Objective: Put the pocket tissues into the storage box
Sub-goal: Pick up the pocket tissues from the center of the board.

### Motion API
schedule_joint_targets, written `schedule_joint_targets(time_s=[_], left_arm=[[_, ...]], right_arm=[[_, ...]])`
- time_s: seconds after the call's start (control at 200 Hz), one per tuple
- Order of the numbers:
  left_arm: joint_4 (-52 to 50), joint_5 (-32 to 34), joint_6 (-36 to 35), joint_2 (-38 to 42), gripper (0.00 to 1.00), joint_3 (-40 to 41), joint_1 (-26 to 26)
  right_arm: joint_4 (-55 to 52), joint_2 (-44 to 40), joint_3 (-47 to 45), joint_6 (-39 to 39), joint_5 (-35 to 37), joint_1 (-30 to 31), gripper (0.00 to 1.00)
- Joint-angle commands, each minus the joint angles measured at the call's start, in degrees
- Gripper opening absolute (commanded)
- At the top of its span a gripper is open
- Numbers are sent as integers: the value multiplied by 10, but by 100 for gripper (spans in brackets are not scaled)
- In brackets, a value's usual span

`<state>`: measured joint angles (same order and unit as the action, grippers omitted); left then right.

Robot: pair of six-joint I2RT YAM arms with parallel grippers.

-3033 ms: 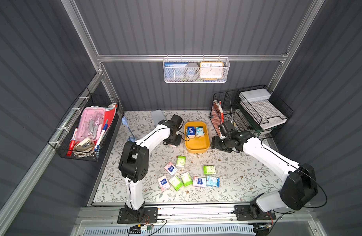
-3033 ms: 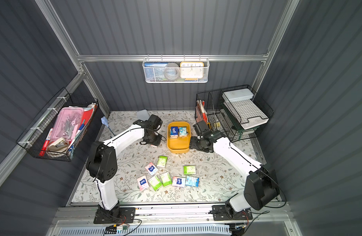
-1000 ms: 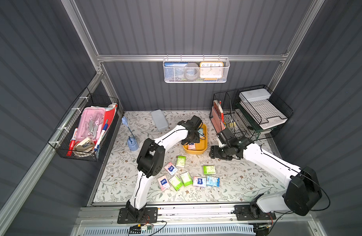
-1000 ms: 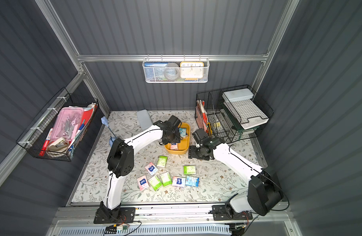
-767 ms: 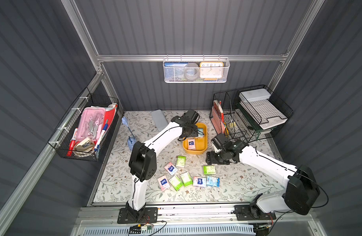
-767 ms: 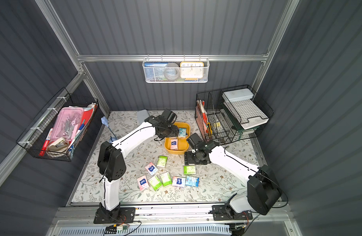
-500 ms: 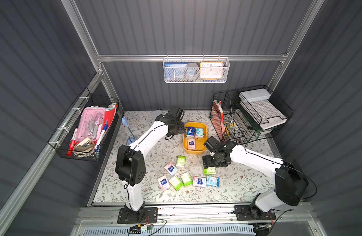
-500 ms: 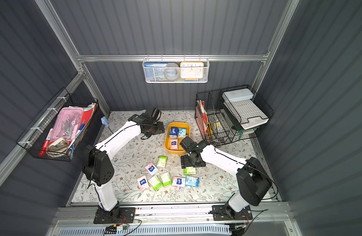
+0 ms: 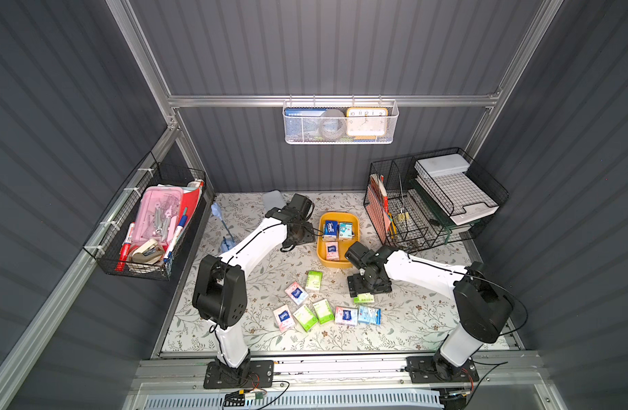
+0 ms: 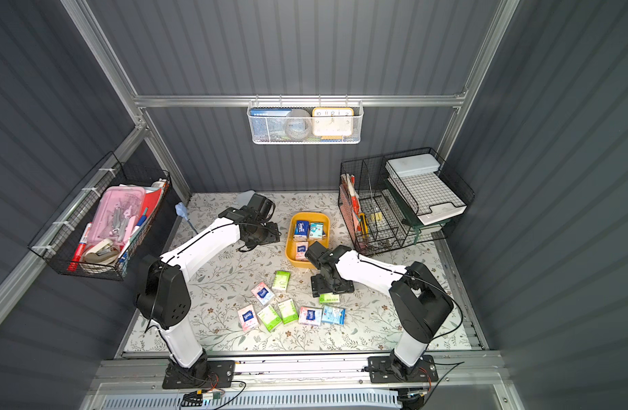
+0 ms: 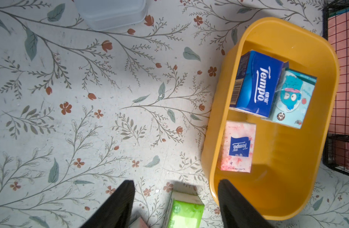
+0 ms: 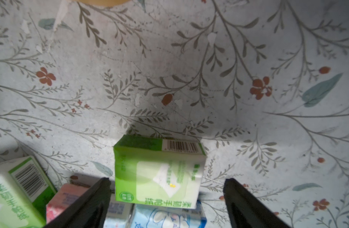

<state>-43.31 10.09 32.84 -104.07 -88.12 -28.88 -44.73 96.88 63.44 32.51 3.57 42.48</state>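
While the right pincer hangs wide open straddling a lime green packet on the surface, not clamped on it, the left pincer is partly open and empty just beside the storage box. The box has a dark blue packet, light blue packet and pink packet inside. Seven more pocket tissues lie loose nearby.

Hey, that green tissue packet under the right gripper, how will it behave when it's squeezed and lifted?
The green packet looks like soft wrapped tissue, so it will probably dent under a squeeze. Its film shines, so it may slip. It lies flat on the mat, so it should slide rather than roll.
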Motion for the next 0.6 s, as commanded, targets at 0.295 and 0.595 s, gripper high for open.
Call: schedule_joint_targets(time_s=[0.295,0.595], left_arm=[[-6,8,-8,33,72,1,1],[-10,14,-9,38,72,-4,1]], right_arm=[[13,48,12,2,-21,-3,92],[6,71,23,1,-26,-7,78]])
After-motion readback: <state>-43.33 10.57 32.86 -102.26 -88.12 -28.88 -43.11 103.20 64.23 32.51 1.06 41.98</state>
